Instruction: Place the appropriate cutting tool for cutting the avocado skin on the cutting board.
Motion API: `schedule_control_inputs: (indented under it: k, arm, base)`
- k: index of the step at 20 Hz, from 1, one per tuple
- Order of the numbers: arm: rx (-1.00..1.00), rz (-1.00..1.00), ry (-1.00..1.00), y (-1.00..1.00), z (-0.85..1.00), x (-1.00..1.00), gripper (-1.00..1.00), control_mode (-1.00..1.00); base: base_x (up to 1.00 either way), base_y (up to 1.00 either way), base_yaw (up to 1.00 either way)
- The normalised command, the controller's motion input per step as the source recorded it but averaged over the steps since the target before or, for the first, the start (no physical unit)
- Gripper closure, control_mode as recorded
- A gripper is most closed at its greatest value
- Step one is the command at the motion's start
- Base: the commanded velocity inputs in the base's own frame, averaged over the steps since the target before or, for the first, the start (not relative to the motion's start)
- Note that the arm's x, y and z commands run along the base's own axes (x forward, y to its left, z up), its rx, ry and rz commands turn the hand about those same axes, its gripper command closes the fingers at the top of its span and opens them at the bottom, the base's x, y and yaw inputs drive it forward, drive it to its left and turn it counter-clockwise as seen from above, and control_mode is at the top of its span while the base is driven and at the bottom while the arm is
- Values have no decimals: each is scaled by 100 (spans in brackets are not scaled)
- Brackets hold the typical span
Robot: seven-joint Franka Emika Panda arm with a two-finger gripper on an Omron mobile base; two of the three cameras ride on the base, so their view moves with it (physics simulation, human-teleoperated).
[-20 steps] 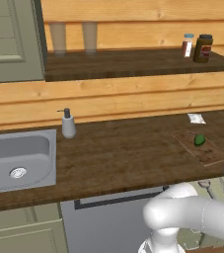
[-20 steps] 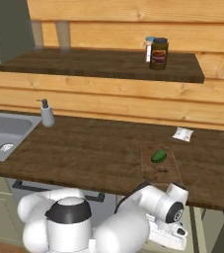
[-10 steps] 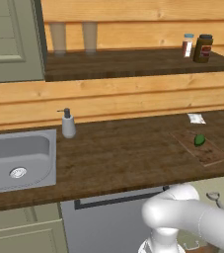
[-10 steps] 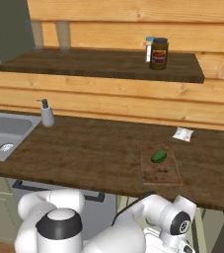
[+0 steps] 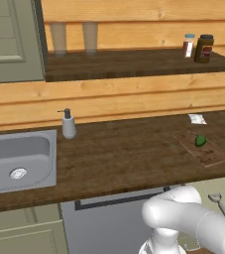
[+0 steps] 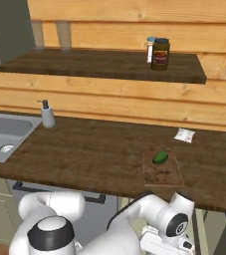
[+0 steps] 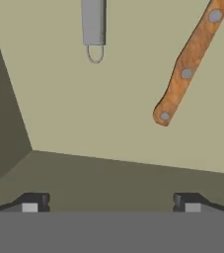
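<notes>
Above the open tool point(image 7: 111, 202), knife handle point(image 7: 188, 64) slanting upper-right to lower-left

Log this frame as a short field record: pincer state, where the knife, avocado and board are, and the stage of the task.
pincer: open, holding nothing
knife: reddish-brown riveted handle, lying on a pale surface ahead of the pincer, untouched
grey utensil: beside the knife, apart from it
avocado: on the cutting board
cutting board: on the counter, no knife on it
stage: knife not yet grasped

kitchen, sink point(image 5: 20, 158), wooden countertop point(image 5: 124, 154)
</notes>
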Motion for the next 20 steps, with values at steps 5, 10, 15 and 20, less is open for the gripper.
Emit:
schedule_control_inputs:
  k: [5,10,15,20]
  arm:
    - [0,7,-12,-28,-17,50,-100,-100]
    - [0,1,-3,-24,-32,57,-100,-100]
    - [0,-1,0,-9,-37,54,-100,-100]
    - [-1,-18,0,0,-44,34,-100,-100]
  base:
    - [0,0,0]
    - [0,0,0]
    - [0,0,0]
    - [0,0,0]
